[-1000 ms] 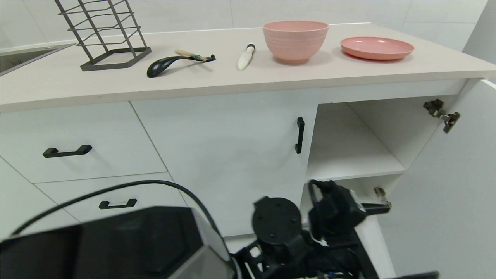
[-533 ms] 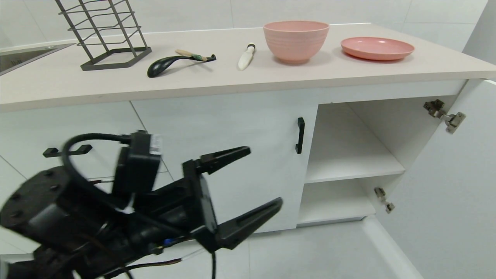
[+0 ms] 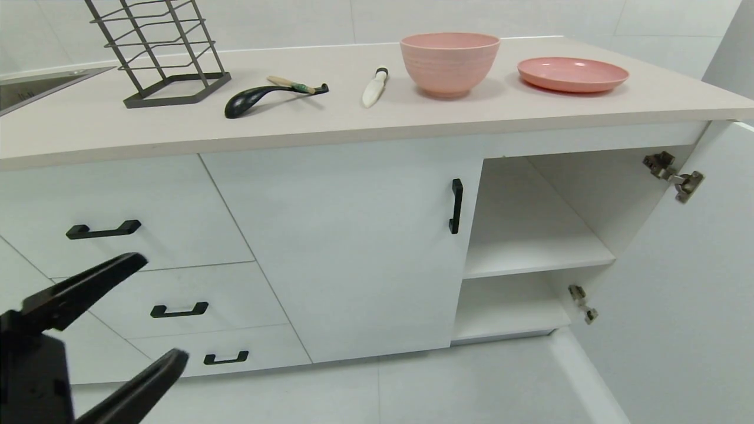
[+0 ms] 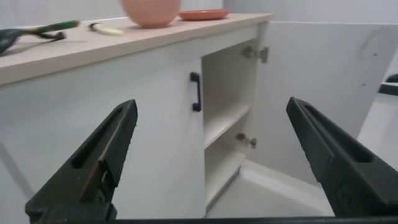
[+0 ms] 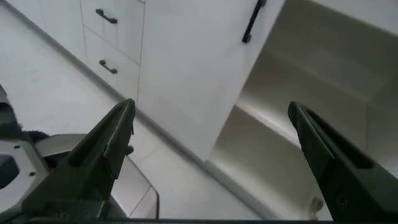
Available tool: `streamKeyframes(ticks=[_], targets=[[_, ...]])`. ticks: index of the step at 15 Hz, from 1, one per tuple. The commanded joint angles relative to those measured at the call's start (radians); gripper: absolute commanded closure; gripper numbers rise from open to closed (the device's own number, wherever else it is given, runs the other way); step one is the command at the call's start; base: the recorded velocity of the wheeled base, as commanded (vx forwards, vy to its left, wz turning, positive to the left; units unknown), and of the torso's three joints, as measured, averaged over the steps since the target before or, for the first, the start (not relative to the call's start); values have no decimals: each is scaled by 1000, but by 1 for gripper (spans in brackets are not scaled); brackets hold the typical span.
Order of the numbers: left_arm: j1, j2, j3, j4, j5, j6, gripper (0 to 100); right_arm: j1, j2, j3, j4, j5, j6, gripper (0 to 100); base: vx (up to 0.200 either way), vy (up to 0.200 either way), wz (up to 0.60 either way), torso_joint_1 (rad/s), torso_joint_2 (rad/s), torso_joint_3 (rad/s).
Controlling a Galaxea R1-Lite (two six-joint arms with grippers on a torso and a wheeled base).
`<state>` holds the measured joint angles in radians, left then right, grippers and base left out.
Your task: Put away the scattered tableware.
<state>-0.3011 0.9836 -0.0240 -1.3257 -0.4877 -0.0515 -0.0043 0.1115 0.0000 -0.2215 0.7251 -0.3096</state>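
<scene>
While my left pincer (image 3: 158,309) and right pincer (image 5: 211,107) hang wide, empty | pink bowl (image 3: 450,62) and plate (image 3: 572,73) sit on the worktop (image 3: 353,121) above the open cabinet (image 3: 530,247) | light, stiff, probably slick: I'd pinch each rim.

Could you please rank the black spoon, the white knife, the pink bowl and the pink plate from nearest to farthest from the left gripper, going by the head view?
Measured from the left gripper, which is low on the left in front of the drawers:
1. black spoon, on the left part of the countertop
2. white knife, near the middle
3. pink bowl, just right of the knife
4. pink plate, far right
</scene>
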Motion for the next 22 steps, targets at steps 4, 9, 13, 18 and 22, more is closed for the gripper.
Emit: streamKeyframes(ticks=[4, 9, 13, 18, 22], targets=[[154, -836, 10, 890, 55, 4, 0, 4, -111, -2, 194, -524, 145, 0, 0, 0, 0, 0, 0, 0], [160, -889, 21, 1197, 297, 96, 0, 4, -111, 0, 202, -633, 172, 0, 0, 0, 0, 0, 0, 0], [307, -984, 24, 1321, 480, 148, 0, 4, -111, 0, 217, -684, 283, 0, 0, 0, 0, 0, 0, 0], [306, -984, 24, 1324, 480, 104, 0, 4, -111, 0, 217, -684, 285, 0, 0, 0, 0, 0, 0, 0], [306, -984, 24, 1326, 486, 36, 0, 4, -111, 0, 217, -688, 285, 0, 0, 0, -450, 1, 1, 3]])
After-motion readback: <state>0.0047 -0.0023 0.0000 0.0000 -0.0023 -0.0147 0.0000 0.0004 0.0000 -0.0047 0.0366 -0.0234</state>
